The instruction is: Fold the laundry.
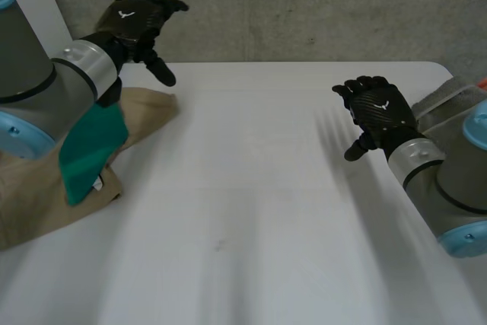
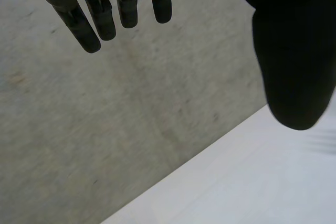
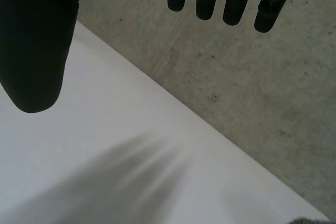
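Our fingers (image 2: 79,24) were straight and empty, the left hand (image 1: 135,22) above the far left corner of the table (image 1: 251,203), the right hand (image 1: 378,112) above its right side. The beige cloth (image 1: 34,188) and the green cloth (image 1: 93,148) lay heaped at the table's left edge. We judged that folding was not begun and a hand must first grasp one.

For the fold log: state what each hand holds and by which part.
Nothing is held. The left hand and right hand both hover open above the table. The tan cloth and green cloth lie by the left arm, ungrasped.
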You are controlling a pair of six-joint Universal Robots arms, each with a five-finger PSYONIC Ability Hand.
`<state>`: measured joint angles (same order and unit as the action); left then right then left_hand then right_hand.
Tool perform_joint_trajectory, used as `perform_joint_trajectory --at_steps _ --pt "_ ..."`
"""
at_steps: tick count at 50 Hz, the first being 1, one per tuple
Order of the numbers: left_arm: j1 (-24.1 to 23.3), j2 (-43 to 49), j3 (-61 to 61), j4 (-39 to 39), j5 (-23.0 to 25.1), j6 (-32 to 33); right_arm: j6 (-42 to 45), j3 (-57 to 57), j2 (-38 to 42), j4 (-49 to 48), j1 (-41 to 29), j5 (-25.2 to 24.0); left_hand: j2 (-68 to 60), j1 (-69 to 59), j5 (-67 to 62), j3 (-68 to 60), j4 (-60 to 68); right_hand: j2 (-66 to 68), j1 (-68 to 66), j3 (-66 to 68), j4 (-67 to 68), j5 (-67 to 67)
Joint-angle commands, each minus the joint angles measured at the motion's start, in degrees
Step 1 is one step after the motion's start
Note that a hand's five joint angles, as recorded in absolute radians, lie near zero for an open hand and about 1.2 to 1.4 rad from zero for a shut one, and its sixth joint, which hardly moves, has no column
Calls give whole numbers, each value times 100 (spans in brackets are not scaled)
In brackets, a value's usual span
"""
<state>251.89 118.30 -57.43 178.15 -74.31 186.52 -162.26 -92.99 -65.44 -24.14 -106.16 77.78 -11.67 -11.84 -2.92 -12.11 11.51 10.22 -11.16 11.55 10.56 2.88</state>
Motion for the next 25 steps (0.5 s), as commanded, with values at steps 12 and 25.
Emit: perform_joint_trajectory --at_steps 12,25 --pt "1309 2539 1823 -1223 -858 3389 687 70 339 -91 -98 45 167 184 292 211 -151 -22 116 -155 -56 -288" --pt "1609 2952 1744 -140 -215 3619 916 88 479 -91 -186 53 -89 -72 35 -46 106 -22 116 -155 -56 -288"
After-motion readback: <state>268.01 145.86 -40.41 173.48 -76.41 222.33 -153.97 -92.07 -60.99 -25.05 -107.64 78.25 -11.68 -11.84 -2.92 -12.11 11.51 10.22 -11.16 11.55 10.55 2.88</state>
